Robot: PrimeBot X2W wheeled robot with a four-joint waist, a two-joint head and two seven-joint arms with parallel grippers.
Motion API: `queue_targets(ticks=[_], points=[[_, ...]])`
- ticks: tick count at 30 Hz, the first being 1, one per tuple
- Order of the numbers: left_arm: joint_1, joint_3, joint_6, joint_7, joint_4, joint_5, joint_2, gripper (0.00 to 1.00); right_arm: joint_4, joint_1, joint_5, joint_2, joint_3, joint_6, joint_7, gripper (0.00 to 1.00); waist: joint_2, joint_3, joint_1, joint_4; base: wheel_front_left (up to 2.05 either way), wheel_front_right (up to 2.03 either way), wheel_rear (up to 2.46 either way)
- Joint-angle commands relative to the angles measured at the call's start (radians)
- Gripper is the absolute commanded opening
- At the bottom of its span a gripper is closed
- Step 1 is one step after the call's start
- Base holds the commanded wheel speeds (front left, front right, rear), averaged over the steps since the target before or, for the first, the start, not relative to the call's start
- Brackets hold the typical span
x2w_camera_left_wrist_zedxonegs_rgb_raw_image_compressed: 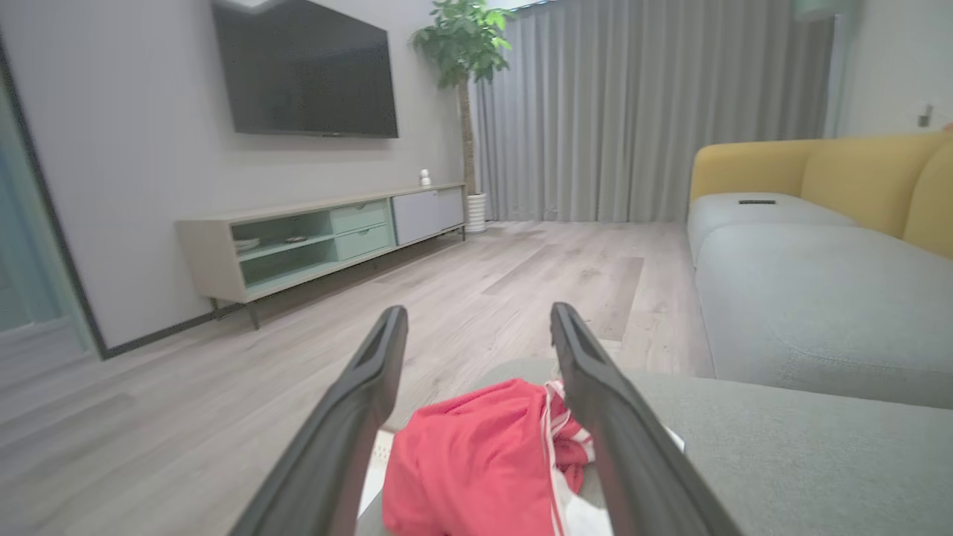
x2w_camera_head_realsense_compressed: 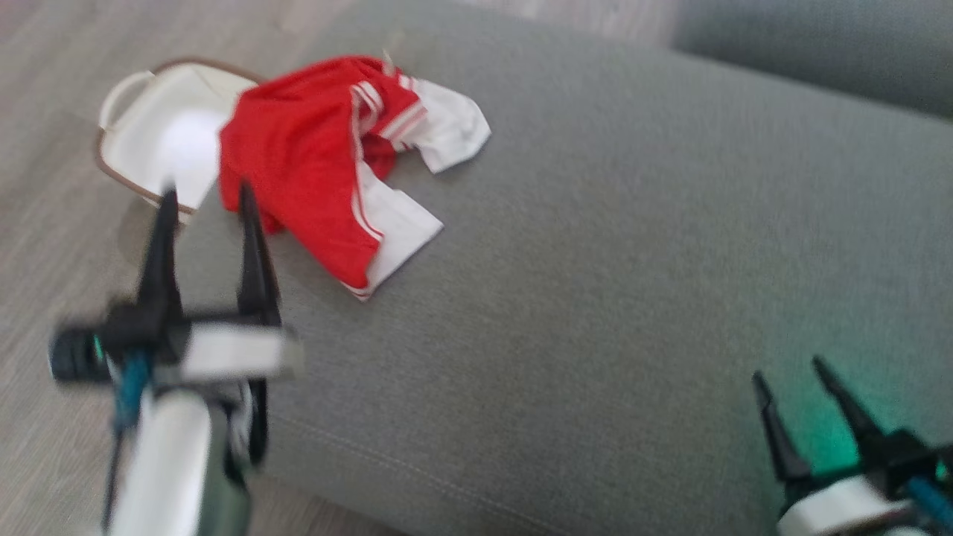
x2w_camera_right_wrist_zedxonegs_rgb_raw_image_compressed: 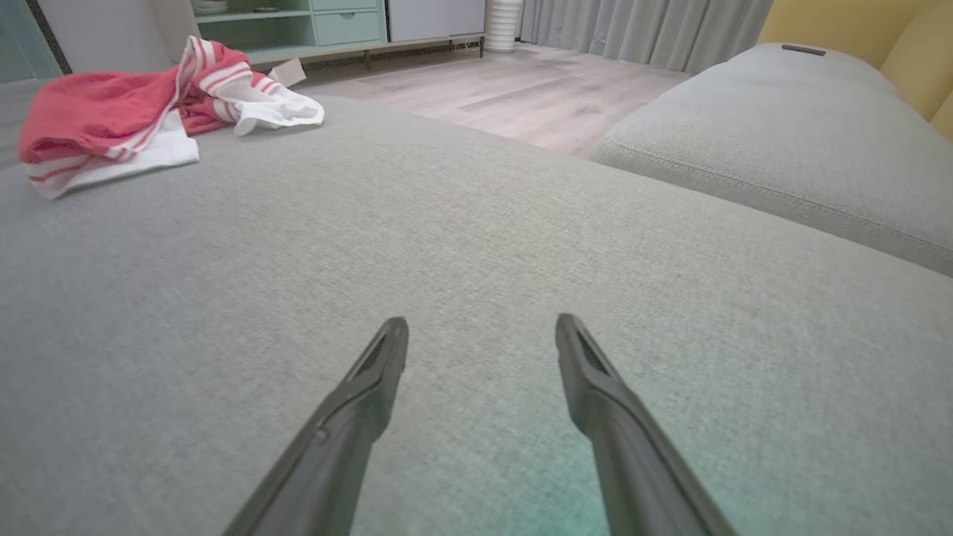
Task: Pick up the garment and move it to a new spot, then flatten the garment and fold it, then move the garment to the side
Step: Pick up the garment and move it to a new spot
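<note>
**A:** What does the left tool (x2w_camera_head_realsense_compressed: 207, 190) look like on your feed?

**B:** I see two long black fingers (x2w_camera_head_realsense_compressed: 257, 275) tapering to points, a pale block (x2w_camera_head_realsense_compressed: 231, 351) across their base, a round black knob (x2w_camera_head_realsense_compressed: 73, 356) with a teal spot, and a blue cable (x2w_camera_head_realsense_compressed: 132, 387) running onto a white forearm (x2w_camera_head_realsense_compressed: 160, 461). It's blurred.

**A:** And the right tool (x2w_camera_head_realsense_compressed: 788, 369)?

**B:** Same black pointed fingers, a white collar (x2w_camera_head_realsense_compressed: 841, 506), another blue cable.

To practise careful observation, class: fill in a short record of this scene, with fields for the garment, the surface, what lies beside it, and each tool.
garment: red and white, crumpled, not yet folded
surface: grey cushion; garment lies near its far left edge
beside it: white basket on the floor
left tool: open, empty, pointing at the garment
right tool: open, empty, over bare cushion, well away from the garment
</note>
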Motion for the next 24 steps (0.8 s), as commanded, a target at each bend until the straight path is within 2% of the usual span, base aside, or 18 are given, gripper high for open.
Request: queue_targets(ticks=[1, 4, 6, 11, 14, 15, 19, 24], points=[[-0.103, 0.046, -0.018, -0.005, 0.007, 0.005, 0.036, 1.0, -0.041, -0.051, -0.002, -0.049, 0.021, -0.001, -0.007, 1.0, 0.0, 0.092, 0.0, -0.053, 0.0, 0.0, 0.0], [-0.257, 0.046, -0.07, 0.039, 0.135, -0.007, 0.073, 1.0, -0.056, -0.085, 0.002, -0.096, 0.019, -0.001, -0.007, 1.0, 0.0, 0.152, 0.0, -0.082, 0.0, 0.0, 0.0], [-0.373, 0.051, -0.102, 0.104, 0.218, -0.019, 0.101, 1.0, -0.067, -0.115, 0.003, -0.134, 0.024, -0.001, -0.007, 1.0, 0.0, 0.201, 0.0, -0.102, 0.0, 0.0, 0.0], [-0.613, 0.054, -0.164, 0.29, 0.462, -0.063, 0.128, 1.0, -0.091, -0.177, 0.015, -0.227, 0.008, -0.001, -0.007, 1.0, 0.0, 0.306, 0.0, -0.131, 0.0, 0.0, 0.0], [-0.718, 0.073, -0.164, 0.331, 0.62, -0.087, 0.133, 1.0, -0.104, -0.209, 0.026, -0.272, 0.007, -0.001, -0.007, 1.0, 0.0, 0.359, 0.0, -0.152, 0.0, 0.0, 0.0], [-0.718, 0.073, -0.164, 0.331, 0.62, -0.087, 0.133, 1.0, -0.104, -0.209, 0.026, -0.272, 0.007, -0.001, -0.007, 1.0, 0.0, 0.359, 0.0, -0.152, 0.0, 0.0, 0.0], [-0.788, 0.081, -0.156, 0.381, 0.821, -0.107, 0.125, 1.0, -0.122, -0.229, 0.041, -0.309, 0.002, -0.001, -0.006, 1.0, 0.0, 0.403, 0.0, -0.177, 0.0, 0.0, 0.0], [-0.82, 0.081, -0.147, 0.362, 0.986, -0.116, 0.119, 1.0, -0.146, -0.231, 0.051, -0.33, -0.014, -0.001, 0.003, 1.0, 0.0, 0.435, 0.0, -0.2, 0.0, 0.0, 0.0]])
